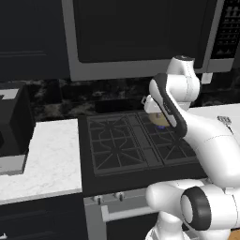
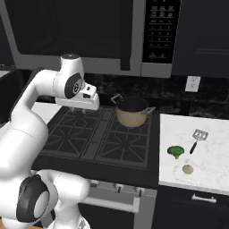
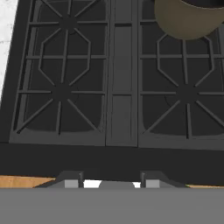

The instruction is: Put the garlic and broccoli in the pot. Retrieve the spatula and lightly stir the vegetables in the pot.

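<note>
The pot [image 2: 132, 112] is sitting upright on the back right burner of the stove [image 2: 94, 134], its tan wall catching the light and its dark inside facing up, with a thin grey loop handle sticking out on each side. In the hand view its rounded wall [image 3: 188, 19] is showing at the top right, over the right-hand grates.

To the right of the stove, a white speckled bench [image 2: 210, 167] is carrying the other things. The broccoli [image 2: 175, 151] is lying near the bench's left edge, the garlic [image 2: 188, 169] is resting just in front of it, and the spatula [image 2: 197, 139] is lying behind them with its slotted head pointing away and its dark handle pointing toward the broccoli. All three are lying apart from one another and well apart from the pot.

The hand [image 2: 82, 108] is hanging over the front edge of the stove, near its middle, to the left of the pot and clear of it. Its fingertips [image 3: 72, 183] are standing apart with nothing between them.

The stove is black, with dark cast grates and a row of small knobs along its front [image 1: 108, 198]. Another stretch of white bench [image 1: 42, 159] is running to the left of it. Above the stove a microwave [image 2: 112, 31] is hanging, with a keypad panel on its right side whose markings are too small to read. Dark cabinets and a dark marbled backsplash are lining the wall, and a white outlet [image 2: 192, 83] is sitting on it.
</note>
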Tool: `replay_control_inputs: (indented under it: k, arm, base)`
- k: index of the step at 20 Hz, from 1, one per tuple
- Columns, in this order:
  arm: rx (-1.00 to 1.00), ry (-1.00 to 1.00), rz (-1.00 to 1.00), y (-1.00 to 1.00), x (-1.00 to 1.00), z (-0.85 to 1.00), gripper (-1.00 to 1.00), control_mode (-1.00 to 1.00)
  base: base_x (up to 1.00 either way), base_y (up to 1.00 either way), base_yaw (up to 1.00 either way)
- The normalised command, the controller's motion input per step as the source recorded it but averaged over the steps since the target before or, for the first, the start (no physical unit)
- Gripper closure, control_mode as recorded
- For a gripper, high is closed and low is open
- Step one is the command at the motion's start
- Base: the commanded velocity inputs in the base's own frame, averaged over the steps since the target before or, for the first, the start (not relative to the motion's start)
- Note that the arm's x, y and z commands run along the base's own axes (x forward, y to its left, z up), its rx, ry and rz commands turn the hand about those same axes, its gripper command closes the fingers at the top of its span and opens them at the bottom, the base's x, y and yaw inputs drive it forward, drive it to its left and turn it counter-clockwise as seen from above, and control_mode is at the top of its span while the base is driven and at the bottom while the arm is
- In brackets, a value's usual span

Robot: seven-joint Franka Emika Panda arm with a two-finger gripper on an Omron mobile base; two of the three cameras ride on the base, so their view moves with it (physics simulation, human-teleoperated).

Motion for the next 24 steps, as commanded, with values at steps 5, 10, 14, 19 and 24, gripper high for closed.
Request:
replay_control_inputs:
  k: [5, 10, 14, 19, 24]
  arm:
    - [0.00, 0.00, 0.00, 0.00, 0.00, 0.00, -1.00, 1.00]
    - [0.00, 0.00, 0.00, 0.00, 0.00, 0.00, -1.00, 1.00]
    - [0.00, 0.00, 0.00, 0.00, 0.00, 0.00, -1.00, 1.00]
    - [0.00, 0.00, 0.00, 0.00, 0.00, 0.00, -1.00, 1.00]
    - [0.00, 0.00, 0.00, 0.00, 0.00, 0.00, -1.00, 1.00]
  base:
    - [0.00, -0.10, 0.00]
    - [0.00, -0.71, 0.00]
    - [0.00, -0.80, 0.00]
    - [0.01, -0.74, 0.00]
    - [0.39, -0.32, -0.01]
